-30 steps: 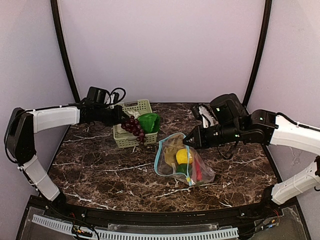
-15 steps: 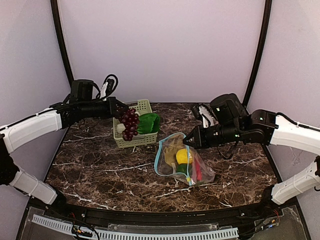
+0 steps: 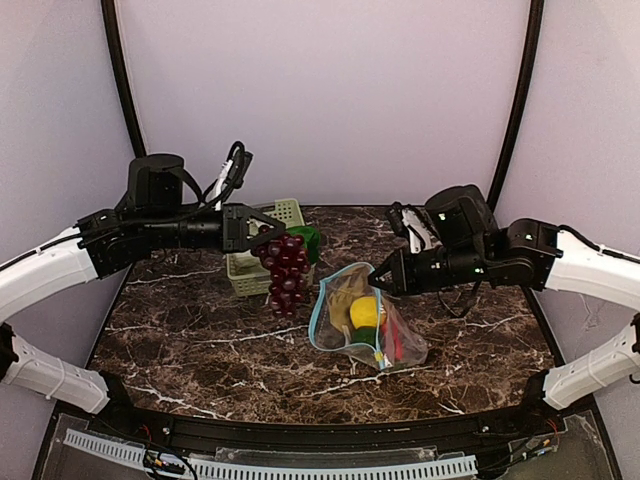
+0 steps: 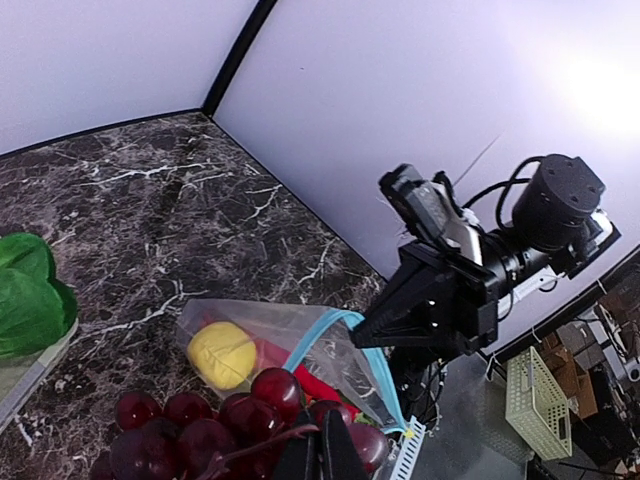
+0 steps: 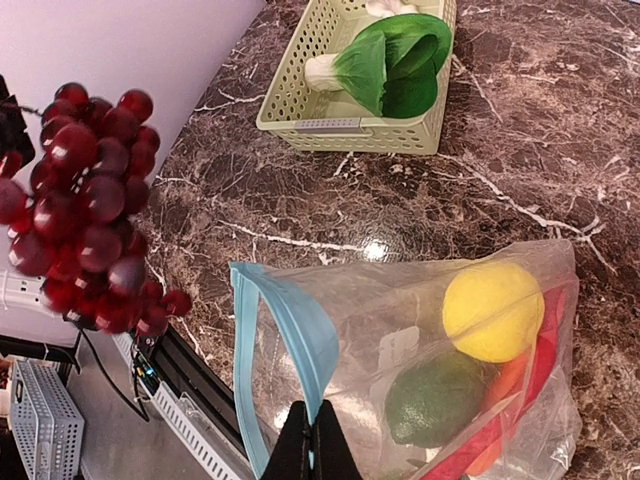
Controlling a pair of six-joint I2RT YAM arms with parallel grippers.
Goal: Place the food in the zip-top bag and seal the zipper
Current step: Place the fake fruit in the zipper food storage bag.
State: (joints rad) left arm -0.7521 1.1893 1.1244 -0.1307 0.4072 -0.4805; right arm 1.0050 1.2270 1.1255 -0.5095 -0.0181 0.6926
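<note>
My left gripper (image 3: 257, 238) is shut on the stem of the dark purple grapes (image 3: 286, 273), which hang in the air left of the zip-top bag (image 3: 364, 322); the grapes also show in the left wrist view (image 4: 215, 425) and right wrist view (image 5: 85, 195). My right gripper (image 3: 377, 281) is shut on the bag's light blue zipper strip (image 5: 300, 335) and holds the mouth open. In the bag lie a yellow lemon (image 5: 498, 310), a dark green piece (image 5: 438, 397) and red chilli peppers (image 5: 520, 400). The bok choy (image 5: 390, 62) lies in the basket. The slider tab (image 3: 377, 354) is at the near end.
The pale green slotted basket (image 3: 250, 272) stands at the back left, partly behind the grapes; something white (image 5: 385, 6) shows at its far end. The purple back wall and black corner posts close the space. The black front rail (image 3: 300, 430) runs along the near edge.
My left arm has lifted the grapes out of the basket and swung them right and toward the bag. The right gripper and bag have hardly moved.
</note>
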